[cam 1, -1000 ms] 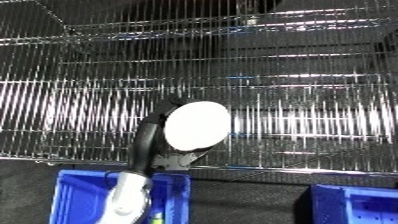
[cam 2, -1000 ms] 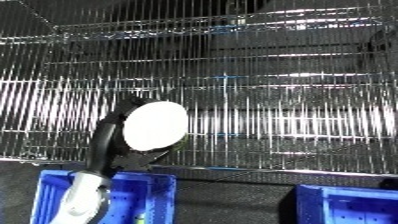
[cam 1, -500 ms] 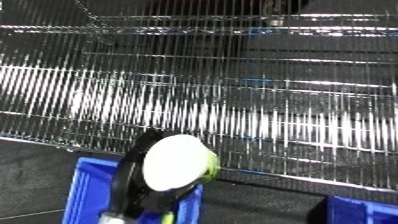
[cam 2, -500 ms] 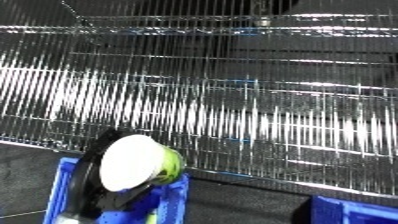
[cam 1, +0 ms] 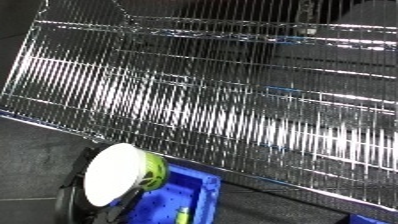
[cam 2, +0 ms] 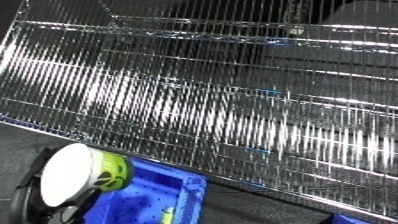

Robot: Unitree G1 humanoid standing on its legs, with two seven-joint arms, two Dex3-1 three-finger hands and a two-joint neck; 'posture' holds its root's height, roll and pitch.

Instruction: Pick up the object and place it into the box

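Wire shelving [cam 1: 231, 100] filled the background, left hand [cam 1: 75, 197] clasped around a white-and-green container [cam 1: 124, 172], blue bin [cam 1: 182, 200] just beside and below it.

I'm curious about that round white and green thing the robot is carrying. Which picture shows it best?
The left eye view shows it best: the white-topped, green-sided container sits whole and nearer the middle, held by the black left hand over the blue bin. The right eye view shows the same container, closer to the left edge.

Blue bin [cam 1: 191, 197] open from above, wire shelf [cam 1: 231, 100] walling off space just behind
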